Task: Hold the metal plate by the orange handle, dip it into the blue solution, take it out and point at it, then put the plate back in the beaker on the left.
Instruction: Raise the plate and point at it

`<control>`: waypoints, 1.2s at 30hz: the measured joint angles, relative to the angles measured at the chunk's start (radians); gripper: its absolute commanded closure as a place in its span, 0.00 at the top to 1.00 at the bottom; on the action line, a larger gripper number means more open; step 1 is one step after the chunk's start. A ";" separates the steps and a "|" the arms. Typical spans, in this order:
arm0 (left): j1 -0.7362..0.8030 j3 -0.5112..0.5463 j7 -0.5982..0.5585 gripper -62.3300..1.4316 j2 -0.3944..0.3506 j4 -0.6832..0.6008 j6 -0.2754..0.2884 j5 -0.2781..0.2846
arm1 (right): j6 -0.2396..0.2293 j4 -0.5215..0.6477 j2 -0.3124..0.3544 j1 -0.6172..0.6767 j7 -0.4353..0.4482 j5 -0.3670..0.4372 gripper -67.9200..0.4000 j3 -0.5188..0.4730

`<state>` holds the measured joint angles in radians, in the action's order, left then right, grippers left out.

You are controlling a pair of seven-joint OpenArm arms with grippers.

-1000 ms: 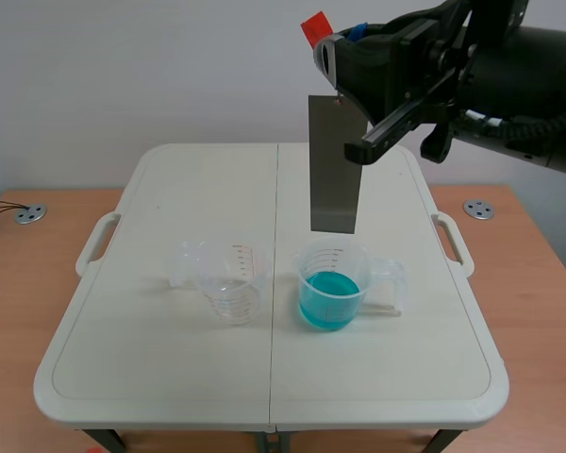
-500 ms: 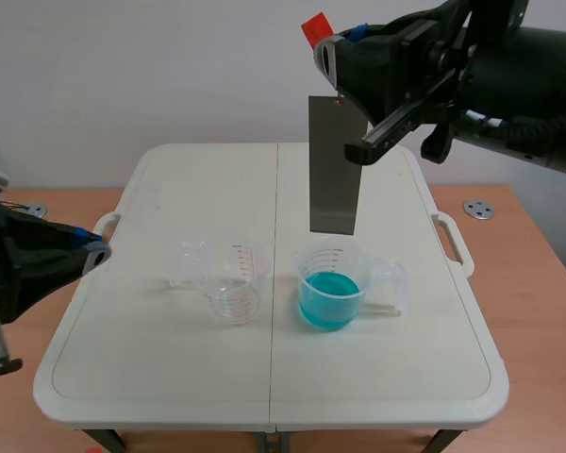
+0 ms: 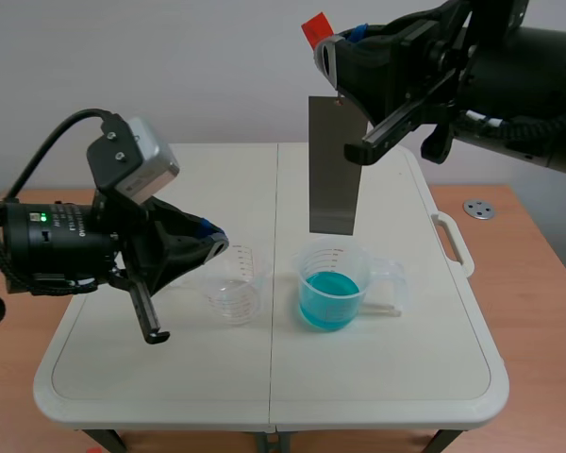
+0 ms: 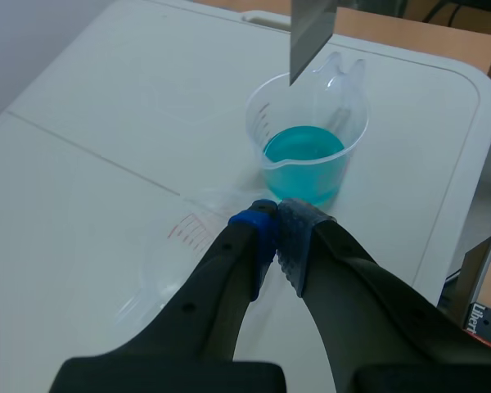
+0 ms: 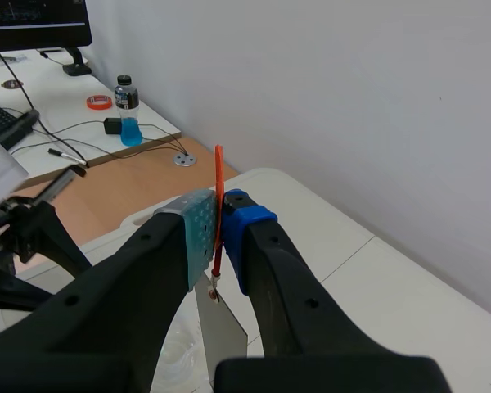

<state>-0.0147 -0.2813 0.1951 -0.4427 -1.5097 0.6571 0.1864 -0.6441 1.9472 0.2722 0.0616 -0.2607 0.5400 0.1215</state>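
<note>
A grey metal plate hangs upright from an orange handle, its lower edge just above the beaker of blue solution. My right gripper is shut on the handle high over the table; in the right wrist view the orange handle is pinched between the pads with the plate below. My left gripper is shut on nothing, low over the empty clear beaker. In the left wrist view its tips meet just short of the blue beaker, under the plate's corner.
The white folding table has side handles and stands on a wooden desk. A round metal disc lies on the desk at right. The right wrist view shows a monitor, tape roll and small bottle on a far desk.
My left arm has swung in from the left edge toward the middle, its shut gripper now over the empty beaker. The right arm and plate have stayed still.
</note>
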 measured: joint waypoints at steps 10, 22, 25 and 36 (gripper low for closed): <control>-0.130 -0.108 -0.005 0.05 0.089 0.149 0.000 -0.011 | 0.000 0.000 0.000 0.000 -0.001 0.000 0.02 0.000; -0.171 -0.138 -0.022 0.05 0.138 0.206 -0.002 -0.065 | 0.000 0.000 0.000 0.000 -0.003 0.000 0.02 0.000; -0.174 -0.138 -0.056 0.05 0.138 0.206 -0.008 -0.092 | 0.000 0.000 0.000 0.000 -0.003 0.000 0.02 0.000; -0.174 -0.138 -0.056 0.05 0.138 0.206 -0.008 -0.092 | 0.000 0.000 0.000 0.000 -0.003 0.000 0.02 0.000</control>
<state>-0.1886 -0.4194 0.1390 -0.3046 -1.3041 0.6487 0.0940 -0.6441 1.9472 0.2722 0.0616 -0.2642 0.5400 0.1215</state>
